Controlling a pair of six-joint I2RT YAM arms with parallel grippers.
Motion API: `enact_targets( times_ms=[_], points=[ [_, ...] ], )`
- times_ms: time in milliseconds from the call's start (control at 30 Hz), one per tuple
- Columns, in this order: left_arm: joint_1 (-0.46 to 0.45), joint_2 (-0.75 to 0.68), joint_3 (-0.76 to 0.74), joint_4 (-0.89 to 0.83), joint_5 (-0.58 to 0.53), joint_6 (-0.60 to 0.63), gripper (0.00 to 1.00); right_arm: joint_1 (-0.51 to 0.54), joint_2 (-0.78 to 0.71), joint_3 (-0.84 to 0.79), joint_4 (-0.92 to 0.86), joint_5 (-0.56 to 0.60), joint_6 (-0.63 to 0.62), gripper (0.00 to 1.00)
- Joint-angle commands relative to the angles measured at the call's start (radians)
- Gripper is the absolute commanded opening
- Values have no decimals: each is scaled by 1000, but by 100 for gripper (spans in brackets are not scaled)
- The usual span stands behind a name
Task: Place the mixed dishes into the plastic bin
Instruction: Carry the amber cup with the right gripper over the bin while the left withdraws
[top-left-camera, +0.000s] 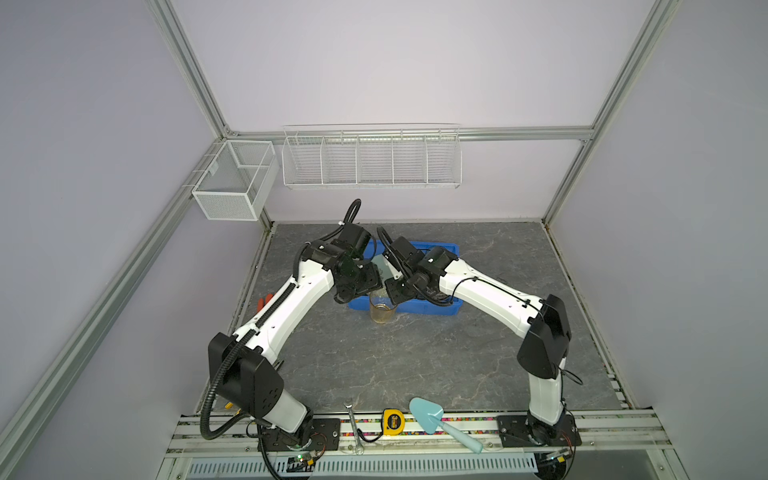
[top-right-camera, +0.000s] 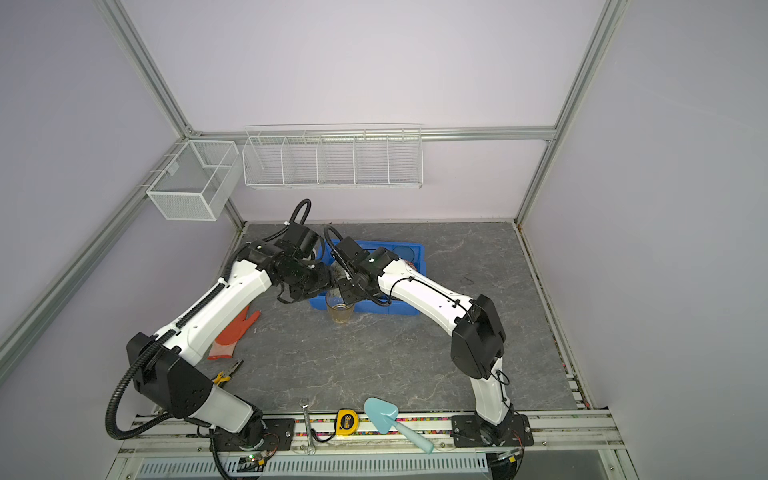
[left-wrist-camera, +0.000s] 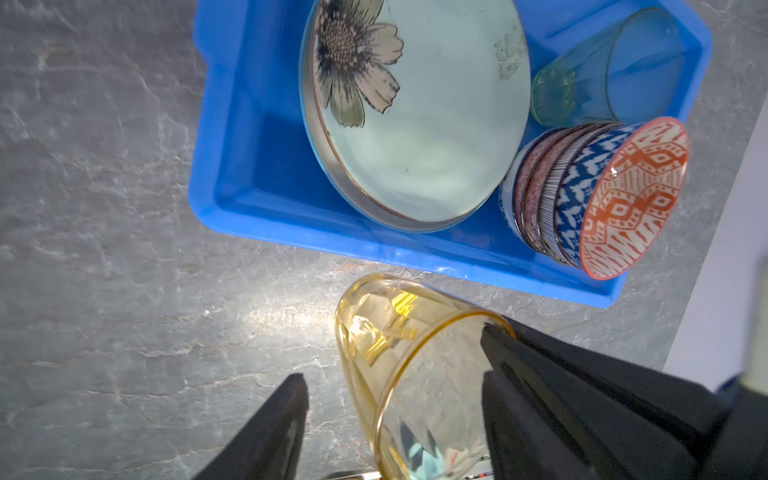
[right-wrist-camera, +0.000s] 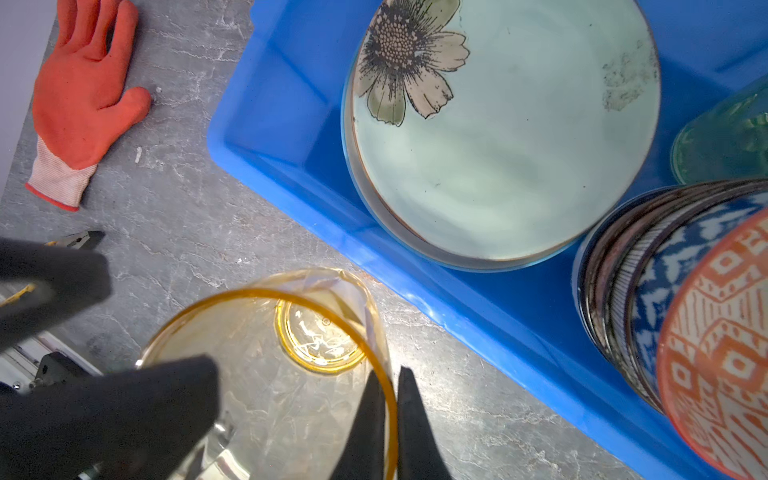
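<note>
An amber glass cup is held upright in the air, right by the front wall of the blue plastic bin. My right gripper is shut on the amber cup's rim, one finger inside and one outside. My left gripper is open, its fingers spread either side of the amber cup's wall without pinching it. In the bin lie a pale green flower plate on top of another plate, several nested patterned bowls on their side, and a green glass cup.
An orange glove and pliers lie at the left. A wrench, tape measure and light-blue trowel sit along the front rail. White wire baskets hang on the walls.
</note>
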Motion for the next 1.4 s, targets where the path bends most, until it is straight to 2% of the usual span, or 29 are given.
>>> enact_targets(
  times_ms=[0,467,900,1367],
  points=[
    [40,-33,47,-35,9,25,76,-6,-63,-1,-23,12,-7,7],
    [125,-31,125,-43,53,63,100,-47,-139,27,-69,-15,-15,7],
    [175,-21,136,-52,31,98,100,-180,-184,148,-107,-70,-46,7],
    [241,-46,83,-57,20,133,100,-401,-58,332,-134,-77,-84,7]
  ],
)
